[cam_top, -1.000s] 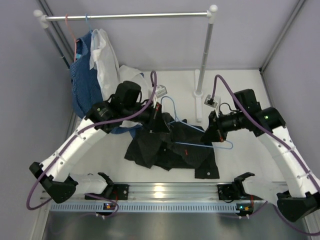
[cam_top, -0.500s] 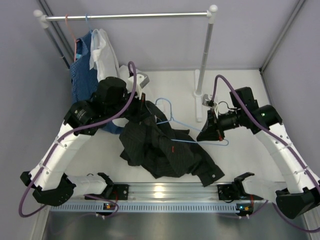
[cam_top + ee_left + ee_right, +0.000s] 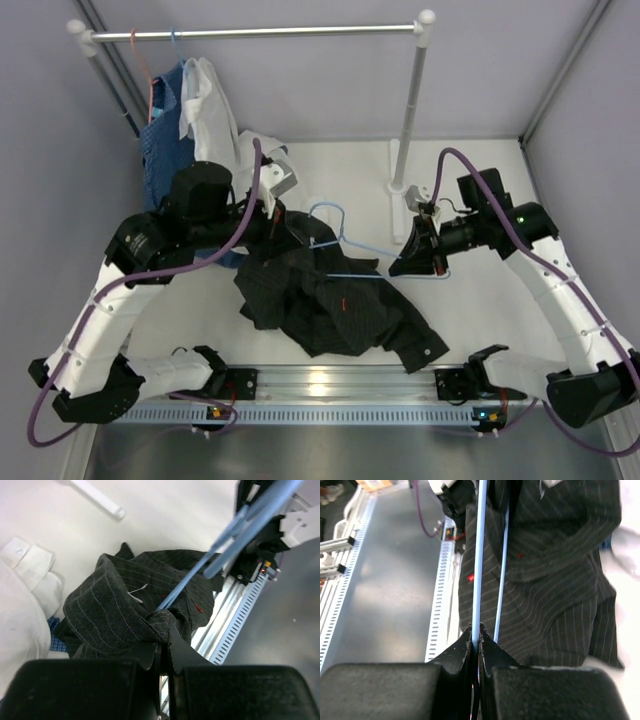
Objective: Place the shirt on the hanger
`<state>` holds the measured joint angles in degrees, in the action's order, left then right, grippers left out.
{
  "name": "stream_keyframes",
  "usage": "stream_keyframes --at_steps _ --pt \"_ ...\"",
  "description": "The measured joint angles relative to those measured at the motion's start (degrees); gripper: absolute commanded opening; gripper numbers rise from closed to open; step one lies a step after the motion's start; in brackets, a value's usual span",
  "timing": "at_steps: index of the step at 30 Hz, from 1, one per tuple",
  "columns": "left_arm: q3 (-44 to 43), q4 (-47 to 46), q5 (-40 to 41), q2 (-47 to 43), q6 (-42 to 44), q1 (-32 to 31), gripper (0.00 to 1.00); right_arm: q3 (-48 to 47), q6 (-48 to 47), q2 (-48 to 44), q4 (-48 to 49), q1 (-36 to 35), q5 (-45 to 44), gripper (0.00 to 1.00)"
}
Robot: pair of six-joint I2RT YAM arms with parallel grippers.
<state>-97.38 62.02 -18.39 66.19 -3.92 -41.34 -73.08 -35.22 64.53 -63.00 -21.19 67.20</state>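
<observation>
- The shirt (image 3: 335, 305) lay heaped over the middle of the table (image 3: 480, 330), filling the ground between the two arms almost down to the slotted rail (image 3: 330, 382) at the near edge.
- The hanger (image 3: 480, 555) stretched across above that heap, from beside the left gripper (image 3: 162, 650) to the right gripper (image 3: 475, 632), barring a straight drop onto the cloth beneath it.
- The rack's upright post (image 3: 411, 110) and its foot (image 3: 398, 205) stood just behind the right gripper.
- A white shirt (image 3: 212, 105) and a blue garment (image 3: 160, 160) hung at the back left, crowding the left arm.
- Bare table lay open at the back centre between the hanging clothes and the post, and at the front left beside the heap.
</observation>
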Motion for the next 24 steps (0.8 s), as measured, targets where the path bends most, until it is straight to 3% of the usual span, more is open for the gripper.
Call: stream_keyframes --at_steps 5,14,20,24 --pt "-1.75 0.24 -8.61 -0.85 1.55 0.0 0.0 -4.04 -3.15 4.57 0.39 -1.03 5.55 0.0" --pt "-9.64 -0.17 -28.81 10.27 0.96 0.11 0.0 -8.79 -4.63 7.28 2.29 -3.04 5.66 0.0" --pt "-10.14 -0.17 -34.51 13.14 -0.07 -0.7 0.0 8.02 13.6 -4.11 28.33 -3.19 -0.35 0.0" --pt "-10.64 -0.48 -31.82 13.66 -0.5 -0.98 0.0 10.82 23.21 -7.91 36.54 -3.13 -1.86 0.0"
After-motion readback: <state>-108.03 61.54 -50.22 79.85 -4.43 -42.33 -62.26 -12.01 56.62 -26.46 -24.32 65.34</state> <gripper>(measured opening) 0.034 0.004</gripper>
